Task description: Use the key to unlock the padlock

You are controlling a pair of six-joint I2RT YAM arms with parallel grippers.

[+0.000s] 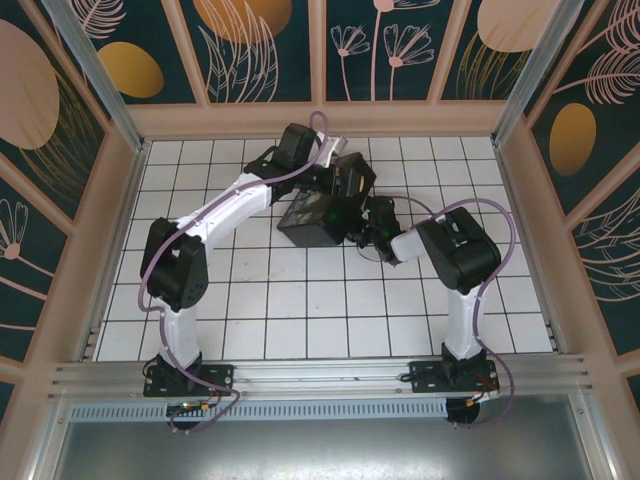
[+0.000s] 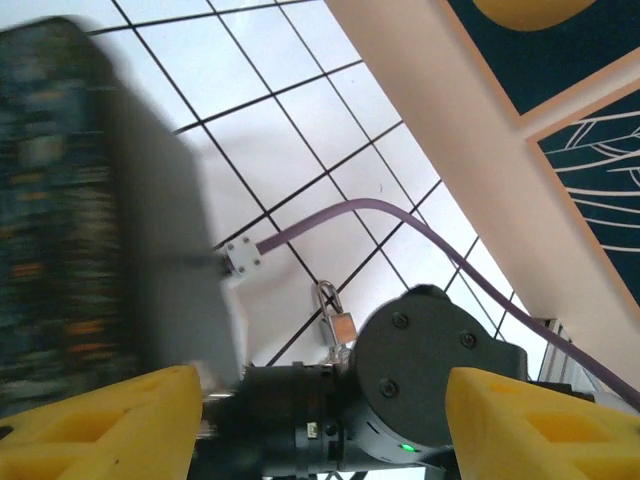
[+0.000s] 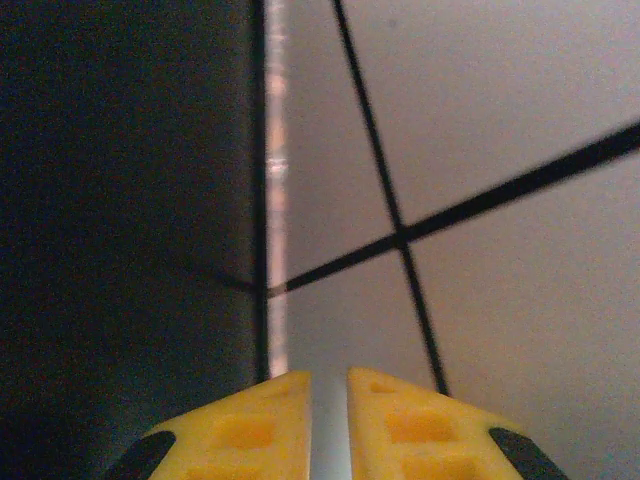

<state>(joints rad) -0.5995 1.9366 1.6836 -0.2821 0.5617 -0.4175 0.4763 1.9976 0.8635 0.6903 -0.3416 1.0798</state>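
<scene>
White tiled table (image 1: 300,300) with dark flowered walls around it carries everything. The black box (image 1: 312,222) with the painted lid lies near the middle of the far half, and both arms bend in over it.

In its own wrist view, the left gripper (image 2: 322,385) stands wide open with nothing between its yellow fingers. The right arm's round wrist housing (image 2: 430,370) fills the space ahead of it.

The right gripper (image 3: 328,385) points down at the tiles just beside the box's dark side wall. Its fingers are drawn almost together, leaving a slim gap, and I cannot tell whether the key sits in that gap.

The padlock (image 2: 338,320) is very small. It lies straight ahead of the left fingers, roughly on their centre line, between the box's right side and the right wrist housing. Its shackle points away from the fingers, so its long axis runs along their reach. I cannot tell whether it touches the box.

By my judgement the right gripper is nearer, so the turn into the lock falls to it.
</scene>
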